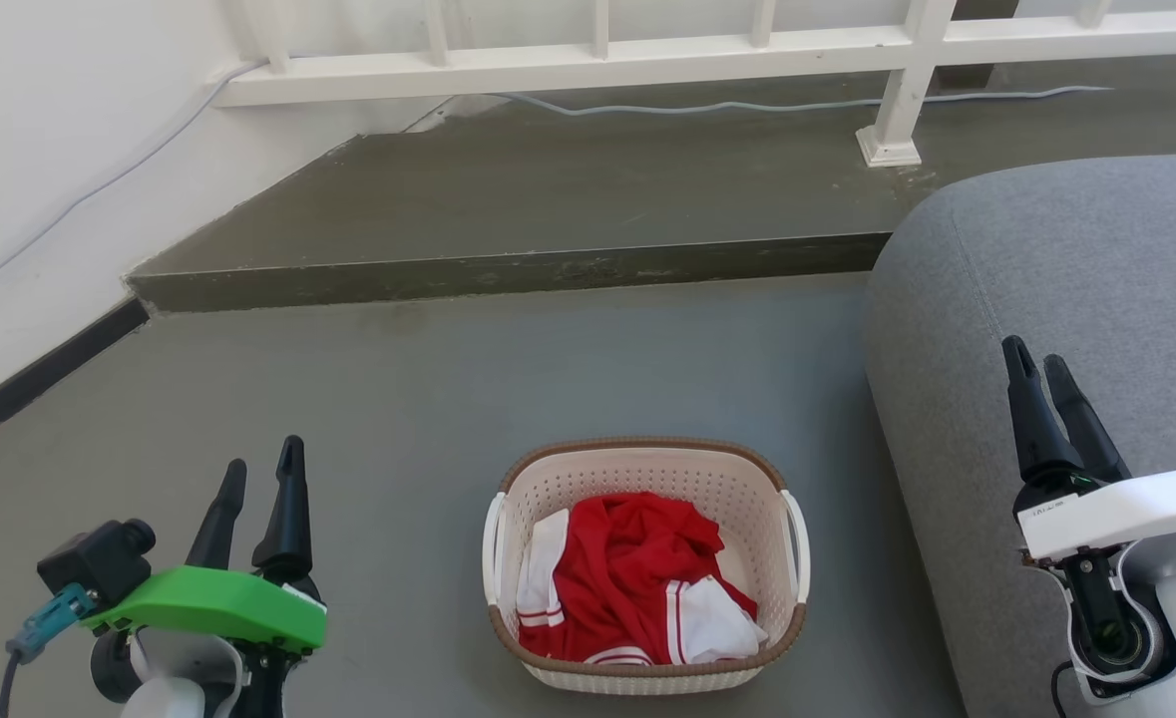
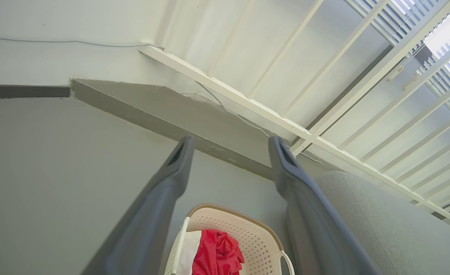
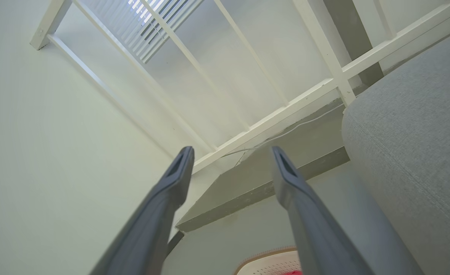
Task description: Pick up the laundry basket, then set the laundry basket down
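Observation:
The laundry basket (image 1: 747,496), cream-white and perforated with a brown woven-look rim, stands on the grey floor at the lower middle of the head view, holding red and white clothes (image 1: 637,578). White loop handles sit on its left (image 1: 493,546) and right (image 1: 798,543) sides. My left gripper (image 1: 263,467) is open at the lower left, well apart from the basket. Over the grey sofa at the right, my right gripper (image 1: 1038,357) is open too. The left wrist view has the laundry basket (image 2: 247,233) low between my open left gripper (image 2: 230,143). A sliver of the laundry basket (image 3: 270,261) shows below my open right gripper (image 3: 230,152).
A grey sofa (image 1: 1076,329) fills the right side, close to the basket's right handle. A raised step (image 1: 508,269) runs across behind, with a white railing (image 1: 647,50) and a cable (image 1: 747,105) beyond. A white wall (image 1: 39,150) stands at the left.

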